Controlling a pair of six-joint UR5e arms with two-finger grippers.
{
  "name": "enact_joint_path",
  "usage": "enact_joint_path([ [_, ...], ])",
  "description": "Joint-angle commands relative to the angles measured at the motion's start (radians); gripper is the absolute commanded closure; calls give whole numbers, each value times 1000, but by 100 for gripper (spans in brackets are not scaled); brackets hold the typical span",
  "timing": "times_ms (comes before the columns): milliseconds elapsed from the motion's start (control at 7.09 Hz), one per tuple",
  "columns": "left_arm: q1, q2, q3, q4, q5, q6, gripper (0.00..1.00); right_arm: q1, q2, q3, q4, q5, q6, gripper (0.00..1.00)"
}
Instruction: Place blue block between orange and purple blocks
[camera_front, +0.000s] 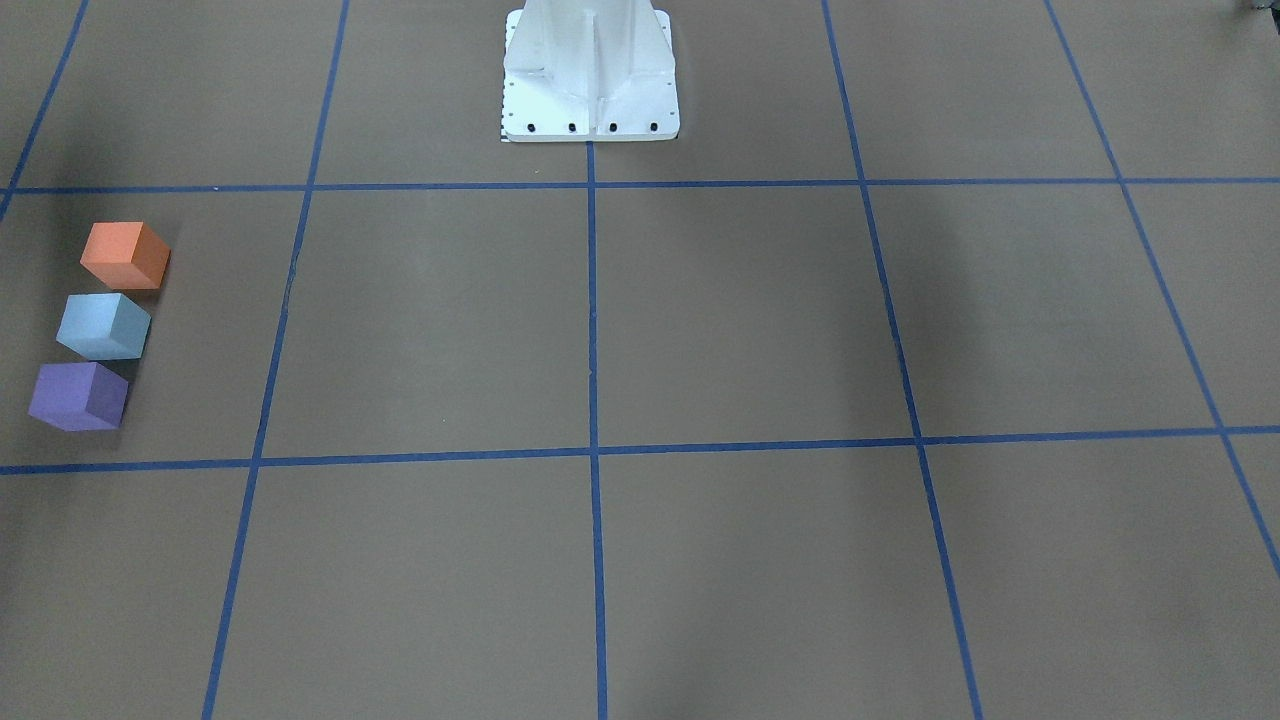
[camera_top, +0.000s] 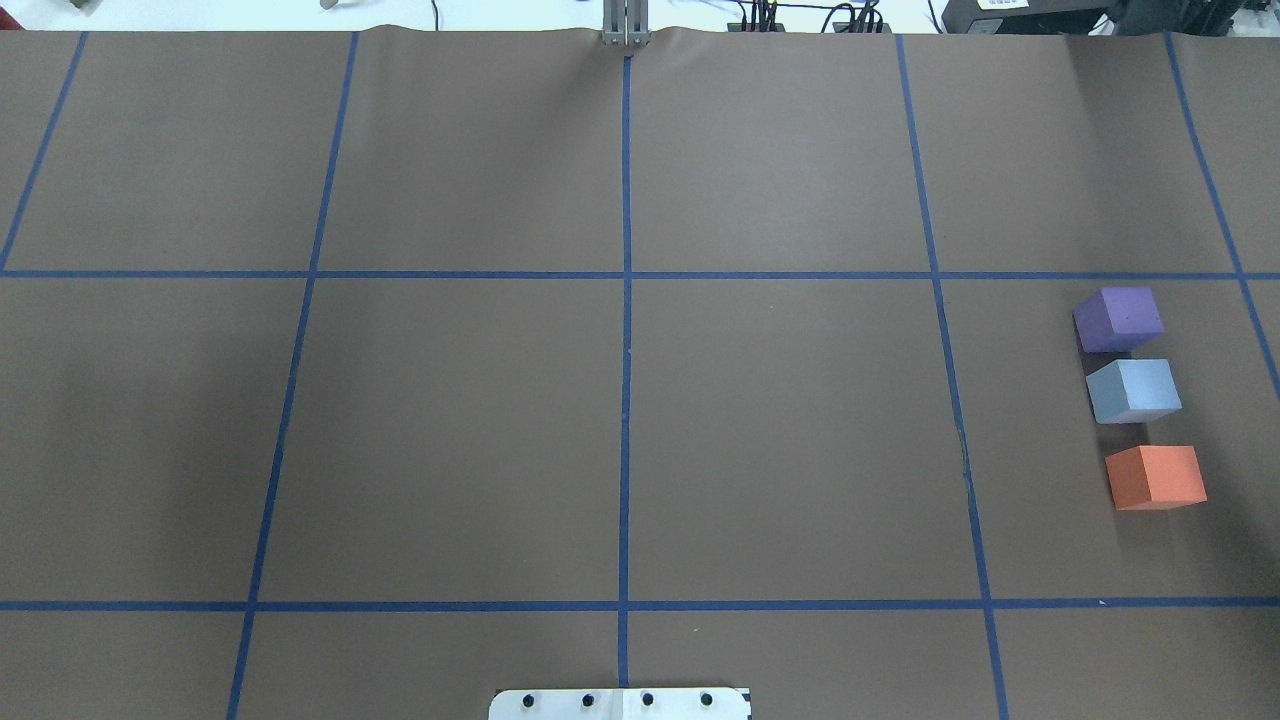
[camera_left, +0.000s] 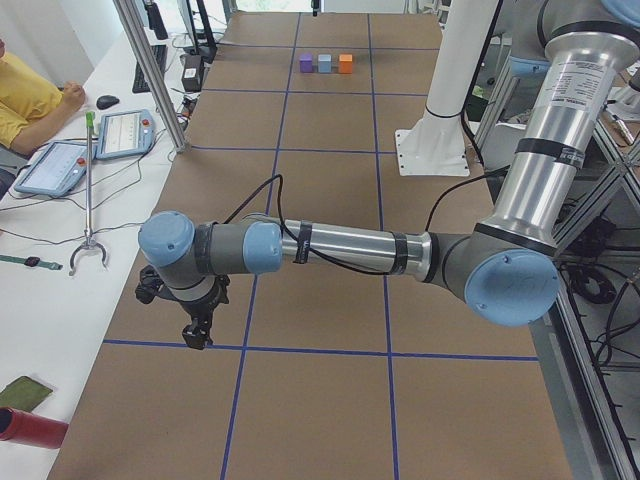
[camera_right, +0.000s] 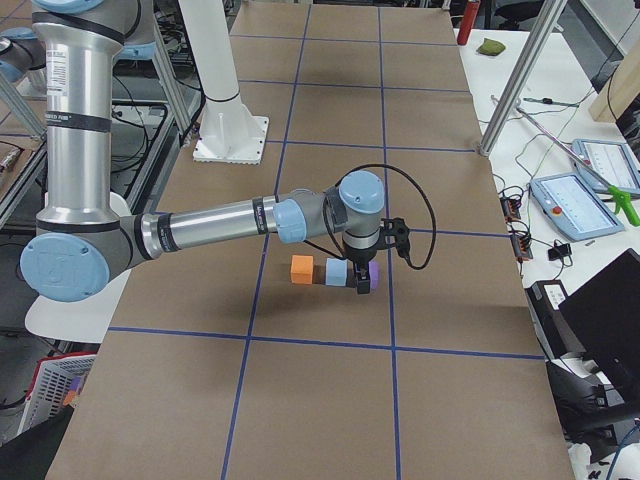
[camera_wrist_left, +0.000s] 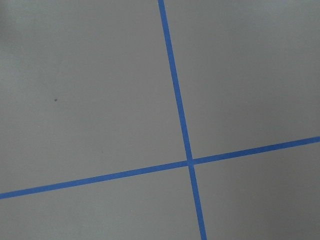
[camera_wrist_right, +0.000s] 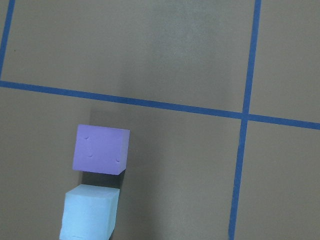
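Seen from the operators' side, the blue block (camera_front: 103, 326) is a pale, matte sky-blue cube with crisp edges. It rests on the brown table (camera_front: 750, 320) close to the end on the robot's right, about midway between the robot's edge and the operators' edge. It lies in a short row between the orange block (camera_front: 125, 255) on the robot's side and the purple block (camera_front: 78, 396) on the operators' side. Blue tape lines (camera_front: 590, 300) rule the table into squares, and the white mount (camera_front: 590, 75) stands at the robot's edge. From overhead, the blue cube is turned slightly against the tape grid and lies closer to the purple block than to the orange one, with a clear strip of table before the orange. From the table's left end, the left gripper (camera_left: 195, 335) points down over a tape line near the operators' edge at that end. How far its fingers are spread I cannot tell. The three blocks show only as small specks at the far end. From the table's right end, the right gripper (camera_right: 362, 283) hangs fingers-down in front of the purple block, just beside the blue one. Neither its spread nor any contact can be told. The left wrist camera shows only brown table and a tape crossing. The right wrist camera looks down on the purple cube and, just beside it, the blue cube's paler top.
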Motion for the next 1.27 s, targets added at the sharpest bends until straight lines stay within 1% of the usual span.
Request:
enact_joint_path([
  [0, 2, 99, -88, -60, 5, -3, 0, -9, -9, 17, -2, 9, 8, 0],
  [141, 2, 140, -171, -59, -1, -4, 0, -9, -9, 17, 1, 10, 12, 0],
  [282, 3, 212, -218, -62, -5, -21, 0, -9, -2, 14, 0, 3, 11, 0],
  [423, 2, 225, -268, -57, -5, -120, 0, -6, 0, 28, 1, 4, 11, 0],
  [705, 2, 256, -254, -57, -19, -128, 0, -8, 1, 29, 12, 0, 11, 0],
  [987, 0, 268, -270, -59, -47, -122, 0, -5, 0, 25, 15, 4, 11, 0],
  [1128, 0, 280, -295, -51, -88, -124, 0, -2, 0, 2, 14, -6, 9, 0],
])
